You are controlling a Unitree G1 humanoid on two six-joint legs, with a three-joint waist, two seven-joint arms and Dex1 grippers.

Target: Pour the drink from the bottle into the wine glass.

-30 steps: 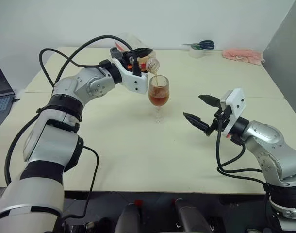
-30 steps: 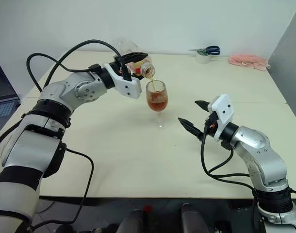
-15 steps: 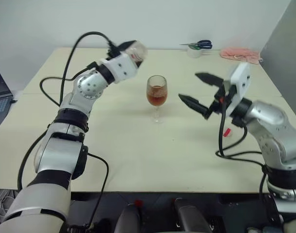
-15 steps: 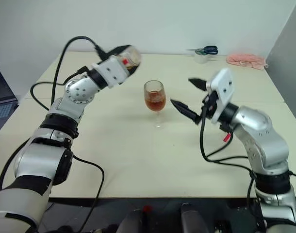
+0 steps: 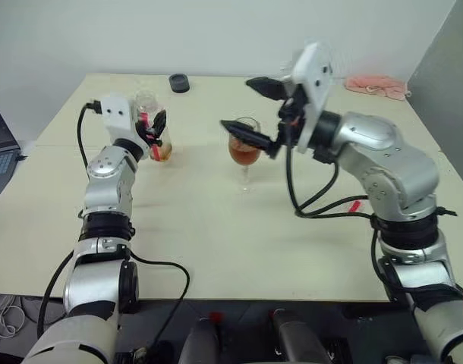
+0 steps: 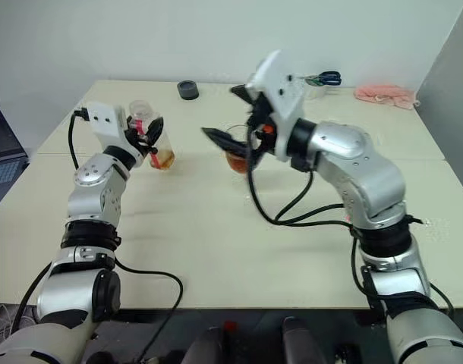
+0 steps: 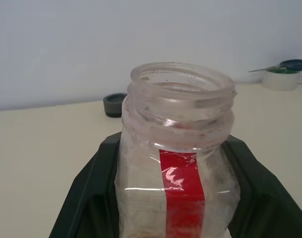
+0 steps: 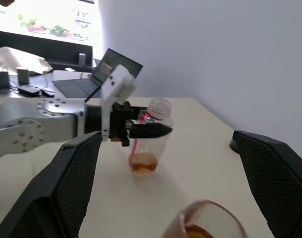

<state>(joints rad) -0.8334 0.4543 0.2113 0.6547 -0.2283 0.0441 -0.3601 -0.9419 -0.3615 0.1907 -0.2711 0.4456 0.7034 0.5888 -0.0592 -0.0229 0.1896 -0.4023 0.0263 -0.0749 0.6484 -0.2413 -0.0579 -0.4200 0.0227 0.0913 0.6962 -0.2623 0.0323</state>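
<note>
My table (image 5: 216, 243) carries pink cloth (image 5: 377, 85) and scissors (image 6: 322, 78) at its far edge, plus a dark cap (image 5: 178, 82). My right hand (image 5: 258, 110), spread wide, hangs around the wine glass (image 5: 244, 152), half full of amber drink (image 5: 244, 155). My left hand (image 5: 154, 130) pinches the uncapped bottle (image 5: 152, 125) upright, dregs inside.

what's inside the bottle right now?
A little amber drink sits at the bottom of the bottle, which the left gripper holds upright. The mouth is open, no cap on. In the left wrist view the fingers and red label cover the lower part.
</note>
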